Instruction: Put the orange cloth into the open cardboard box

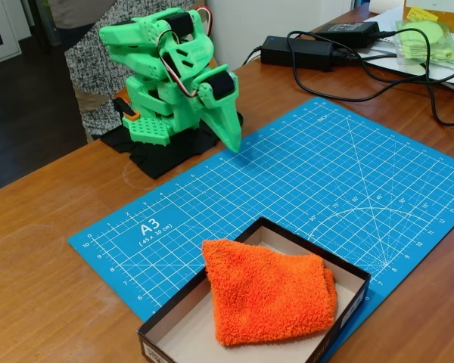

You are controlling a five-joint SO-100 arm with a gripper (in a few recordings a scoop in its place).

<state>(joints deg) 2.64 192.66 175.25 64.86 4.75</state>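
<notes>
Wooden and reddish-brown, the surface (45, 302) carried a blue gridded cutting mat (318, 174) marked A3, laid at an angle across its middle. Near the middle of the mat's far left edge the green arm (170, 72) sat folded down on a black base, with its claw (228, 128) pointing downward, the tip just above or touching the mat; its fingers looked pressed together into one narrow point and had hold of nothing. Well apart from it, at the near edge of the picture, the open cardboard box (348, 299) rested partly on the mat, black outside and pale inside, with a small label at its near left corner. The orange cloth (268, 291) lay inside the box, loosely folded and fluffy, one corner draped over the box's far left wall. Behind the arm stood a person in a speckled garment. At the far right lay black power adapters (296, 51) with trailing cables and a clear bag of pale green pads (427, 38).
</notes>
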